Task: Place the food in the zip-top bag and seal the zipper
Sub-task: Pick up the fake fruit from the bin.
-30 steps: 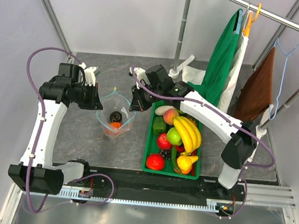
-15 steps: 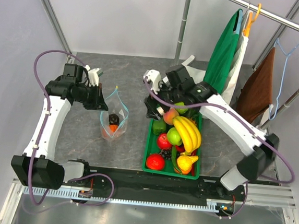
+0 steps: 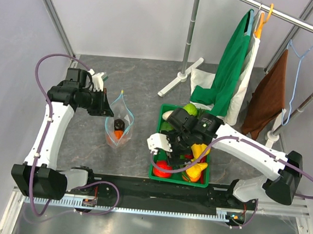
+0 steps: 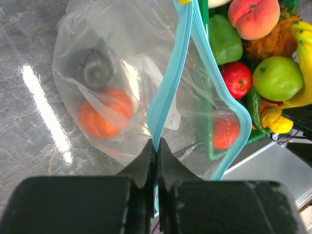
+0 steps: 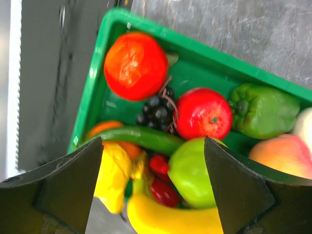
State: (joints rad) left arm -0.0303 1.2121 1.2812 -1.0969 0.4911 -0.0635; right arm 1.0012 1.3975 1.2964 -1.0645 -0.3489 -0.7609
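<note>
From above, my left tool [image 3: 106, 110] is pinching the zip-top bag [image 3: 120, 129] upright left of the green crate [image 3: 153, 169], with a strip of counter [image 3: 142, 121] between them. My right tool [image 3: 158, 143] is hovering over the crate's near-left food [image 3: 163, 170], so it is the nearer arm. At the left wrist, that tool is clamping the zipper [image 4: 170, 87], and the mouth is opening on the crate side. At the right wrist, my tool is spreading wide and empty over the green apple [image 5: 189, 168], with the crate wall close.

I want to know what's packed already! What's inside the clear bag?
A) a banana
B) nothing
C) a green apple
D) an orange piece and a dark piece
D: through the bag the left wrist view shows an orange piece and a dark piece.
</note>
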